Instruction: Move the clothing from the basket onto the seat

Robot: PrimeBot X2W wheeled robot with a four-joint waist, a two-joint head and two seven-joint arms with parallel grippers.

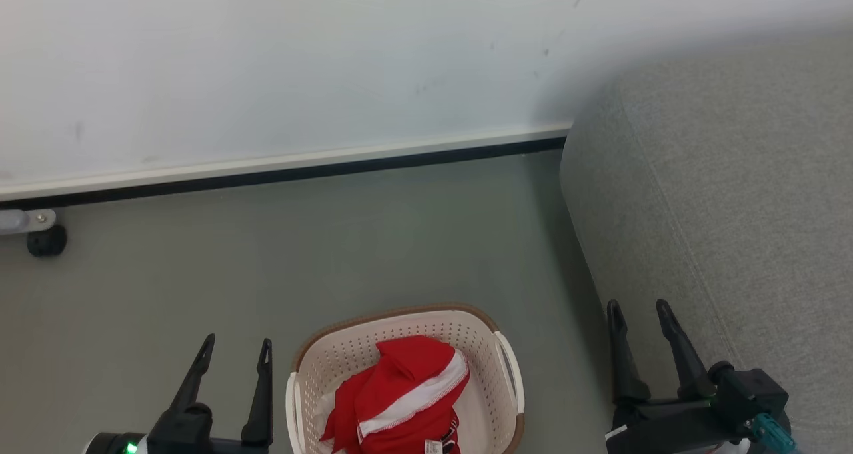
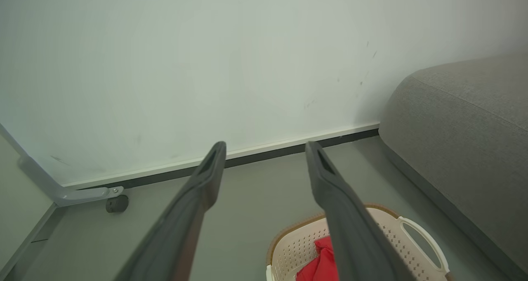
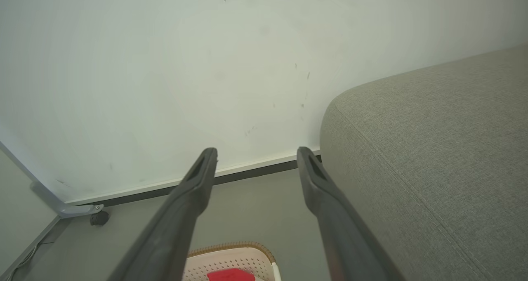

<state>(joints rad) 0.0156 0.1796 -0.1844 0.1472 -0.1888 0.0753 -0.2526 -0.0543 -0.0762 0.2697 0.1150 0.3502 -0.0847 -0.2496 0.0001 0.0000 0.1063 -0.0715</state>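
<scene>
Red clothing (image 1: pixel 406 374) heaped in basket (image 1: pixel 320 357), low between left gripper (image 1: pixel 238 339) and right gripper (image 1: pixel 638 303). Both jaws spread wide, empty, clear of it.

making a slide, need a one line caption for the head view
Open left gripper and open right gripper flank the basket holding red clothing; grey seat at right.

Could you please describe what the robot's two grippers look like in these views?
The left gripper and right gripper each have two long, dark grey fingers tapering to narrow tips with a slot near the end, on a black body. A green light glows at the left wrist; a teal connector sits beside the right one's body.
</scene>
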